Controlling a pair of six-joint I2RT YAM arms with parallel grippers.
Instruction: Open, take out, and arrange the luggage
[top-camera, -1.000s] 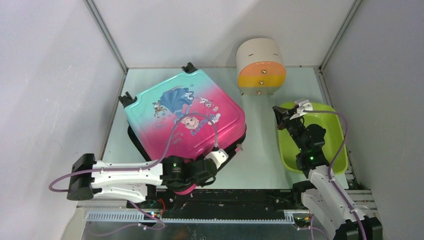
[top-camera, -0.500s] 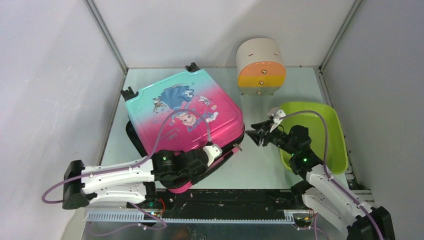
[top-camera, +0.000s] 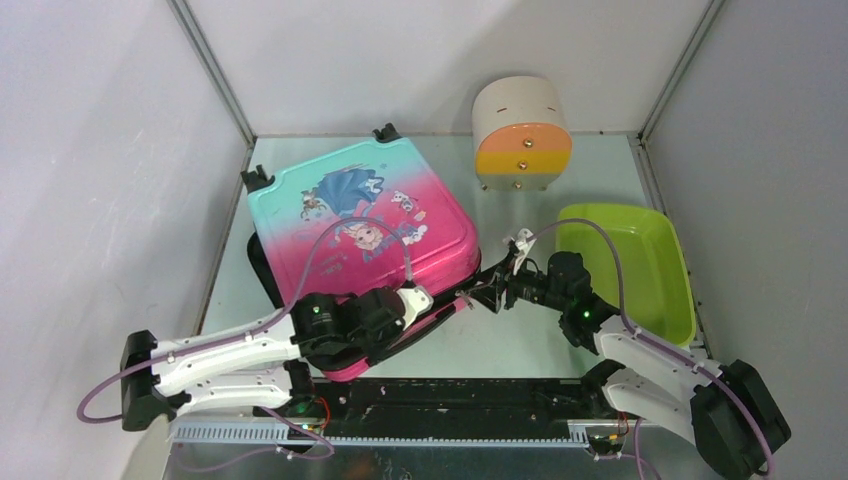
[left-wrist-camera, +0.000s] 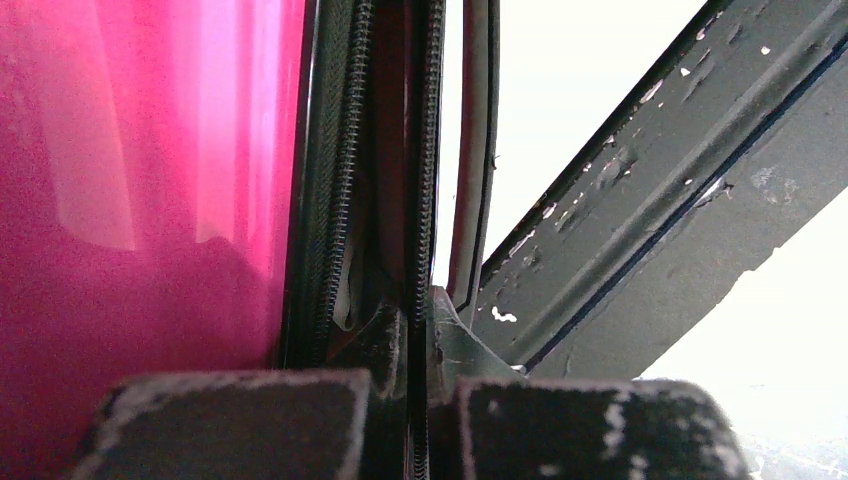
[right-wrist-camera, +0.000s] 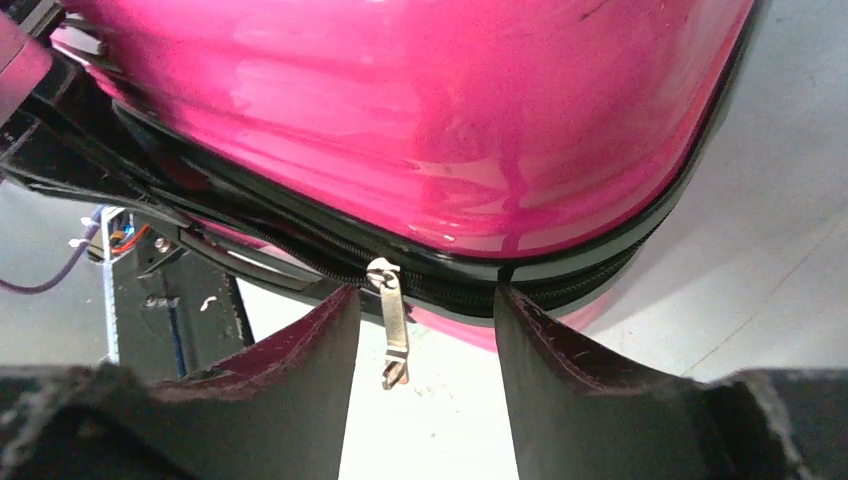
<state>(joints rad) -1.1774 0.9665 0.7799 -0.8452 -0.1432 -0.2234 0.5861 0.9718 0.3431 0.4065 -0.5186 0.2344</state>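
Note:
The luggage (top-camera: 360, 225), a pink-to-teal hard-shell suitcase with a cartoon print, lies flat at the left of the table. My left gripper (top-camera: 425, 300) is at its near right edge. In the left wrist view this gripper (left-wrist-camera: 418, 340) is shut on the black zipper strip (left-wrist-camera: 428, 200) beside the pink shell (left-wrist-camera: 150, 180). My right gripper (top-camera: 490, 295) has its tips at the suitcase's near right corner. In the right wrist view it (right-wrist-camera: 425, 300) stands open under the pink shell (right-wrist-camera: 420, 110). The metal zipper pull (right-wrist-camera: 392, 325) hangs between the fingers, touching neither.
A beige cylinder with an orange-yellow face (top-camera: 521, 135) stands at the back of the table. A lime-green tray (top-camera: 655, 265) lies at the right, behind my right arm. Grey walls close in the left, back and right. A dark metal rail (left-wrist-camera: 640, 230) runs along the near edge.
My right gripper swung left from above the green tray to the suitcase's near right corner and opened. The left arm moved a little to the left with its grip kept, and the suitcase shifted slightly.

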